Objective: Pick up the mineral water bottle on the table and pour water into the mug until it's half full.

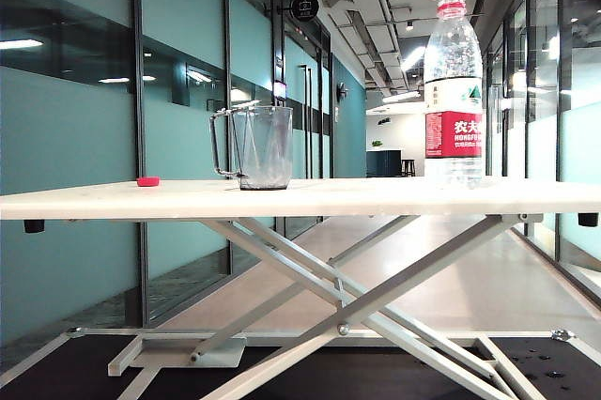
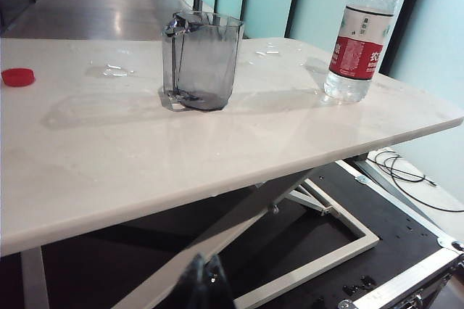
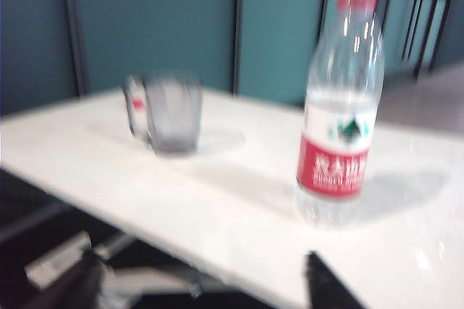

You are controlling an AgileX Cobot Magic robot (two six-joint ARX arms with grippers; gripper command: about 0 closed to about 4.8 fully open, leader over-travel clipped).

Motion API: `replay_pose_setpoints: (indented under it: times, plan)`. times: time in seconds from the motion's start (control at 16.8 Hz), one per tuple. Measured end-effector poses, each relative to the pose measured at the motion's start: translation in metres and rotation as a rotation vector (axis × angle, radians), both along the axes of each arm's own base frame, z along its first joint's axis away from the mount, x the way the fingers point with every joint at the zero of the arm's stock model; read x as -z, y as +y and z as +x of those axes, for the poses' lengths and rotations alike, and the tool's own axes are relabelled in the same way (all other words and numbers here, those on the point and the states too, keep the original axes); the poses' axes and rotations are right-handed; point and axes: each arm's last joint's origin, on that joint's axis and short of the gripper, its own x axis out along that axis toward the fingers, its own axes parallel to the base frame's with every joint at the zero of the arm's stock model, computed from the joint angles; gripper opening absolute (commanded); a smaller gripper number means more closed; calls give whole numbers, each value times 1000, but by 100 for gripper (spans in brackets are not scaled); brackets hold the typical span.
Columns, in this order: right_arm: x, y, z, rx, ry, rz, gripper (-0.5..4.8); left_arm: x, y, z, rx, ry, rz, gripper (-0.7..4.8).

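Take the mug [image 1: 255, 147] as your landmark: it stands upright on the white table [image 1: 376, 197], handle turned toward the small red cap [image 1: 147, 181], which lies well apart from it near the table's left end in the exterior view. On the mug's other side, well apart, your mineral water bottle [image 1: 454, 90] stands upright with its cap off and a red ring at the neck; nothing touches it. You can see a few splashes of water [image 2: 110, 71] on the tabletop between the mug and the cap.

Your right gripper [image 3: 203, 283] sits higher than the tabletop, short of the bottle, its two dark fingertips [image 3: 326, 283] spread wide apart and empty; that view is blurred. Of your left gripper [image 2: 204, 283] only a dark tip shows low in its view, short of the table's near edge, on the mug's side, but it is clenched on nothing
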Motion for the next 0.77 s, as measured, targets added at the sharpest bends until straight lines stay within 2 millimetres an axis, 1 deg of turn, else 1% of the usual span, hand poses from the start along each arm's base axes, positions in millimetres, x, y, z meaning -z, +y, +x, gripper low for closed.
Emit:
replay_pose_setpoints:
  times: [0.06, 0.18, 0.24, 0.3, 0.36, 0.42, 0.48, 0.59, 0.71, 0.77]
  plan:
    - [0, 1, 8, 17, 25, -6, 474, 0, 0, 0, 0, -2, 3, -5]
    - [-3, 3, 27, 61, 55, -9, 479, 0, 0, 0, 0, -8, 12, -5]
    - [-6, 4, 42, 78, 60, -12, 479, 0, 0, 0, -1, -9, 15, -5]
    - [-12, 8, 67, 83, 68, -13, 479, 0, 0, 0, 0, -10, 15, -5]
    - [-14, 10, 80, 88, 71, -14, 479, 0, 0, 0, 0, -10, 15, -5]
    - [-14, 11, 92, 78, 77, -16, 479, 0, 0, 0, 0, -9, 15, -5]
    - [-15, 15, 110, 57, 88, -19, 479, 0, 0, 0, 0, -10, 15, -5]
    - [-11, 21, 151, 24, 121, -25, 479, 0, 0, 0, 1, -10, 15, -5]
    - [-8, 21, 179, 31, 140, -32, 479, 0, 0, 0, 5, -8, 15, -5]
    - [-5, 20, 186, 38, 146, -39, 479, 0, 0, 0, 6, -9, 15, -5]
